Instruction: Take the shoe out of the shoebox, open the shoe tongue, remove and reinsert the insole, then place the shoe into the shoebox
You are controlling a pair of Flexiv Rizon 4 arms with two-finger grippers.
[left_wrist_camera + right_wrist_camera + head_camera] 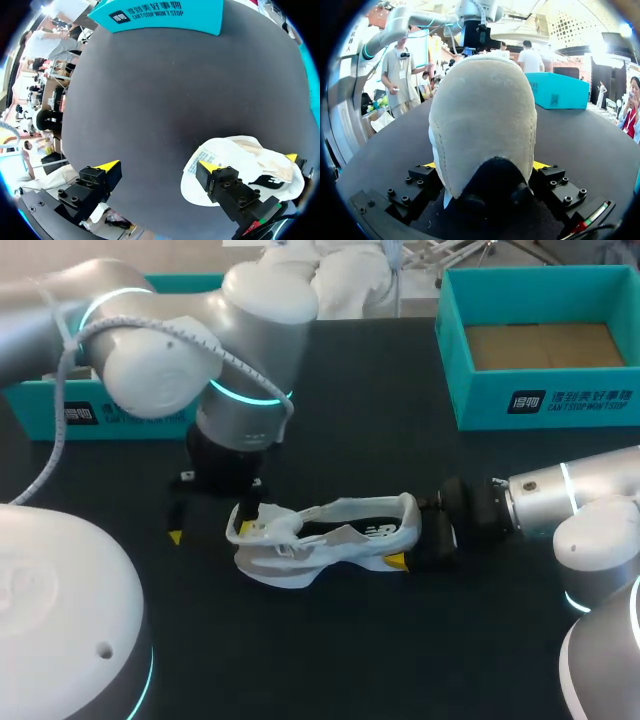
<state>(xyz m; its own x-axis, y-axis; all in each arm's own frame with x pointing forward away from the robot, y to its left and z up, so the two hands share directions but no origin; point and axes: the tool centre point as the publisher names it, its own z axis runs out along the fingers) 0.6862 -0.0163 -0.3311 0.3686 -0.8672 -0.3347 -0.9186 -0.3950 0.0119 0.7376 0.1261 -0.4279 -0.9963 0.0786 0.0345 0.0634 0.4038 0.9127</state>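
one white mesh sneaker [330, 540]: our right jaws pinch its heel [408, 518] steady while left jaws gape wide, empty, beside the tongue [265, 528].

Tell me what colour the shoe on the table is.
The shoe is mostly white with black marks; the head view shows it best.

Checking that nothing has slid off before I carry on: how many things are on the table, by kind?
Teal boxes: 2
White shoe: 1
Total: 3
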